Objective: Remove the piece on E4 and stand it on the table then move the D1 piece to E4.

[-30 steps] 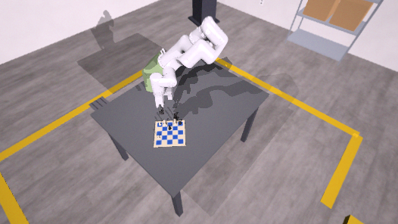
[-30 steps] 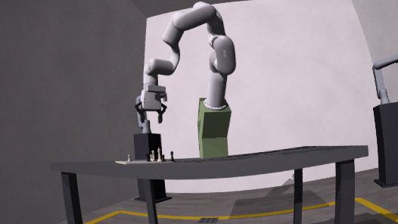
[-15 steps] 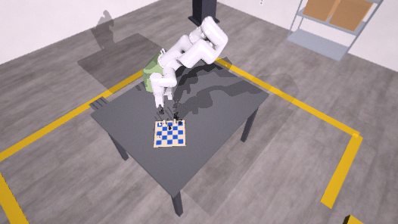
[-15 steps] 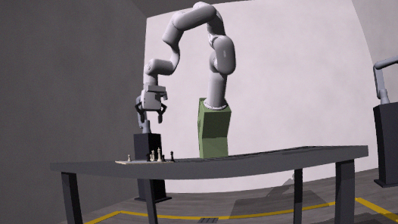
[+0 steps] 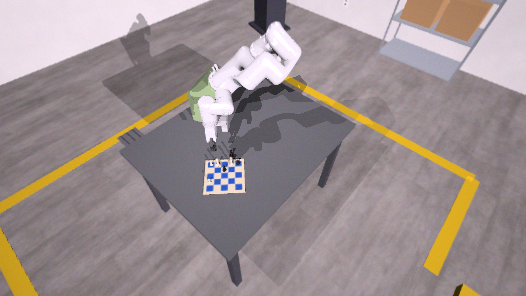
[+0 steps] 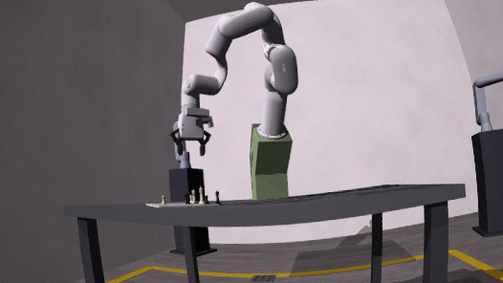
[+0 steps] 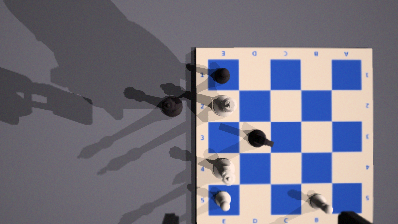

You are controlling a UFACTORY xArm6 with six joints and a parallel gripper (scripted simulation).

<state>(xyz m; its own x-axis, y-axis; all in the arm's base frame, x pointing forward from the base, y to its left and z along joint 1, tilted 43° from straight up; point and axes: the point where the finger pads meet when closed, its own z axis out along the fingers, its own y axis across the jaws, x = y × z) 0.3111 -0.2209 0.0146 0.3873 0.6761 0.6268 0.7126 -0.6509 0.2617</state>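
Observation:
The blue and cream chessboard (image 5: pixel 225 192) (image 6: pixel 154 205) (image 7: pixel 300 54) lies on the dark table (image 5: pixel 285 150) (image 6: pixel 335 201). In the wrist view a white piece (image 7: pixel 222 169) stands on E4 and D1 is bare. A black piece (image 7: pixel 220 75) stands on E1, a white one (image 7: pixel 221 104) on E2, a black one (image 7: pixel 256 137) on D3, and white ones on E5 (image 7: pixel 222 199) and B5 (image 7: pixel 317 201). Another black piece (image 7: pixel 170 106) (image 5: pixel 231 151) stands upright on the table just off the board beside E2. My gripper (image 6: pixel 191 143) (image 5: pixel 212 145) is open and empty, high above the table by the board's E edge.
The arm's green pedestal (image 5: pixel 200 95) (image 6: pixel 270 163) stands at the table's back edge. A shelf with cardboard boxes (image 5: pixel 435 30) stands far off to the right. Yellow tape (image 5: pixel 450 225) marks the floor. A dark column (image 6: pixel 488 182) stands at the right.

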